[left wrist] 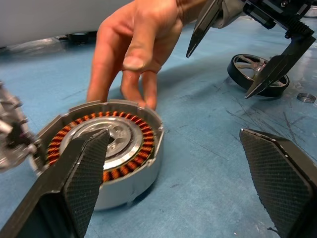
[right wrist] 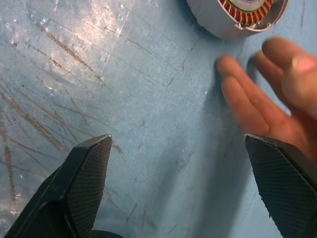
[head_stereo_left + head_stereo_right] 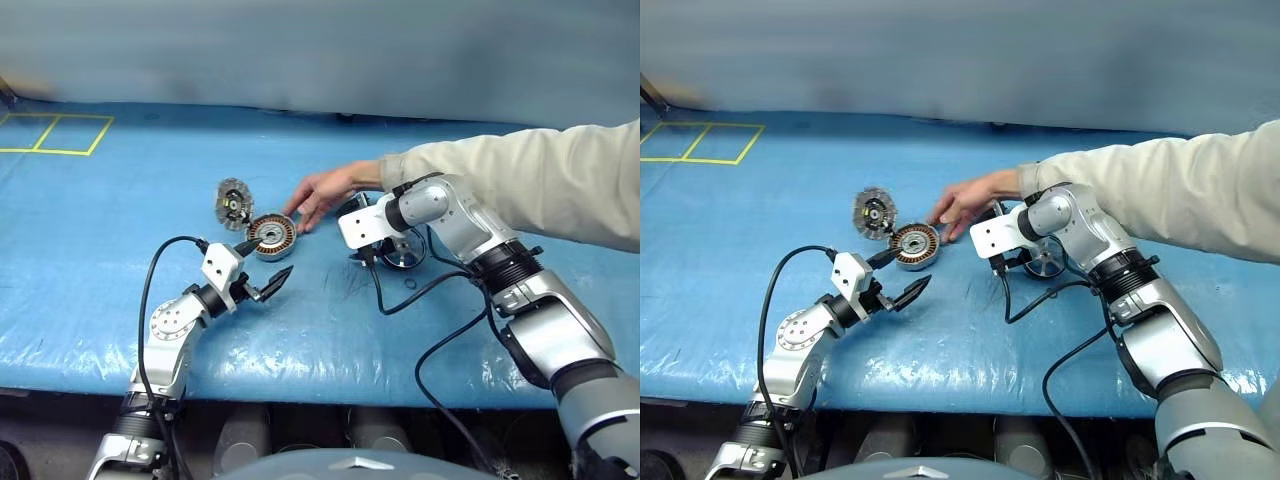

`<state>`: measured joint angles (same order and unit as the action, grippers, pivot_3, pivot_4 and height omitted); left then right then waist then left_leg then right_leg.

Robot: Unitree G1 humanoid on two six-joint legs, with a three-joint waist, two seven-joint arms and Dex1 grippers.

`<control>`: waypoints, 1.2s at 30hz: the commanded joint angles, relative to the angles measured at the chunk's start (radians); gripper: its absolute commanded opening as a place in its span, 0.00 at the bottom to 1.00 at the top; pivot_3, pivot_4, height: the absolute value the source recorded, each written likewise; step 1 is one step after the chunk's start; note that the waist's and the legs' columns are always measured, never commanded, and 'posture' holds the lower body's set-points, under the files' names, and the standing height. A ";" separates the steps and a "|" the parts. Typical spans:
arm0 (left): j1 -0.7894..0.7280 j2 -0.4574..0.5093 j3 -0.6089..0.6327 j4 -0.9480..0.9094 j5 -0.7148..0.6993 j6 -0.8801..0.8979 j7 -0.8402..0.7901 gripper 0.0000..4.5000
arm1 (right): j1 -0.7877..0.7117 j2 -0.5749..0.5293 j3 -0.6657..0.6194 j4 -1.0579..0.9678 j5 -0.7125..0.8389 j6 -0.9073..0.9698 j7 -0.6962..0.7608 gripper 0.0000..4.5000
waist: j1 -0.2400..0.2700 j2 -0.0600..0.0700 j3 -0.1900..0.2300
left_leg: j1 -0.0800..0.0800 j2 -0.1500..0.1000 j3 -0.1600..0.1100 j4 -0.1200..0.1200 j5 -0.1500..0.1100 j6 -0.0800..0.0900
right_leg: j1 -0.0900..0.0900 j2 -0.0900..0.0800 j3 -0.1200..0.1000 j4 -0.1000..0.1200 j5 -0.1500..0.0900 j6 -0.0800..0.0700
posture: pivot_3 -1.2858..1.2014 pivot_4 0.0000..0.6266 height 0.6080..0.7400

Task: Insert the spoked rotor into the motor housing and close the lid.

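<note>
Left wrist view is giving me the motor housing [image 1: 101, 148] sitting open on the blue table [image 3: 100, 250], copper windings up, with my left gripper [image 3: 264, 268] hanging just short of it, fingers spread wide and holding nothing. A person's hand [image 3: 325, 192] is resting fingertips on the table at the housing's far edge, I judge to steady or reposition it, so I am treating that side as blocked. The lid [image 3: 233, 203] is standing tilted up just behind the housing, leaving the cavity free from above. The spoked rotor [image 3: 1046, 262] is lying flat on the table, near the housing on its right, under my right gripper [image 1: 233, 62], which is also gaping wide and empty. Open table is lying between rotor and housing for a carry.
</note>
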<state>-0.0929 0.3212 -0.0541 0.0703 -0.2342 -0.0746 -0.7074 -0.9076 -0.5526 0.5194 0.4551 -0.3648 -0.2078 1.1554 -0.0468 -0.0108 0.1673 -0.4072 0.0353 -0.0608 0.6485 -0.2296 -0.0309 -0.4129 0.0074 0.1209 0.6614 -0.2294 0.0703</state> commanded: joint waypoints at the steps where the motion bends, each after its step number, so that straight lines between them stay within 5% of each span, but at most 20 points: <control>1: -0.007 0.012 0.003 -0.025 0.007 -0.010 -0.001 1.00 | 0.011 -0.003 -0.029 -0.040 0.018 0.007 -0.003 0.99 | 0.000 0.000 0.000 | 0.000 0.000 0.000 0.000 0.000 0.000 | 0.000 0.000 0.000 0.000 0.000 0.000 | 0.52 0.24 1.00; 11: -0.042 0.137 -0.019 -0.107 0.084 0.040 -0.033 1.00 | 0.186 -0.010 -0.123 -0.260 0.195 0.175 0.050 0.99 | -0.005 0.000 0.000 | 0.000 0.000 -0.001 0.000 0.000 0.000 | 0.000 0.000 -0.001 0.000 0.000 0.000 | 0.52 0.24 1.00; 17: -0.204 0.288 -0.097 -0.105 0.182 0.139 -0.147 1.00 | 0.498 -0.029 -0.331 -0.475 0.457 0.397 0.012 0.99 | 0.008 0.000 0.000 | -0.001 0.000 -0.002 0.001 0.000 0.000 | 0.001 0.000 -0.002 0.000 0.000 0.000 | 0.52 0.24 1.00; 24: -0.400 0.376 -0.240 -0.018 0.323 0.162 -0.294 1.00 | 0.752 -0.069 -0.432 -0.615 0.528 0.519 -0.092 0.99 | -0.004 0.000 0.000 | 0.000 0.000 -0.001 0.001 0.000 0.000 | 0.000 0.001 -0.001 0.001 -0.003 0.005 | 0.52 0.24 1.00; 36: -0.748 0.439 -0.494 0.149 0.636 0.121 -0.562 1.00 | 0.860 -0.041 -0.549 -0.613 0.698 0.567 -0.150 0.99 | -0.021 0.000 0.000 | -0.002 0.000 -0.001 0.002 0.000 0.000 | -0.001 0.002 0.000 0.001 -0.003 0.006 | 0.52 0.24 1.00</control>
<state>-0.8116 0.7483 -0.5360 0.2146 0.3607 0.0553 -1.2478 -0.0472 -0.5849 0.0020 -0.1586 0.3014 0.3640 0.9991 -0.0673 -0.0111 0.1676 -0.4097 0.0357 -0.0617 0.6504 -0.2296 -0.0307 -0.4140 0.0094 0.1210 0.6624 -0.2327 0.0760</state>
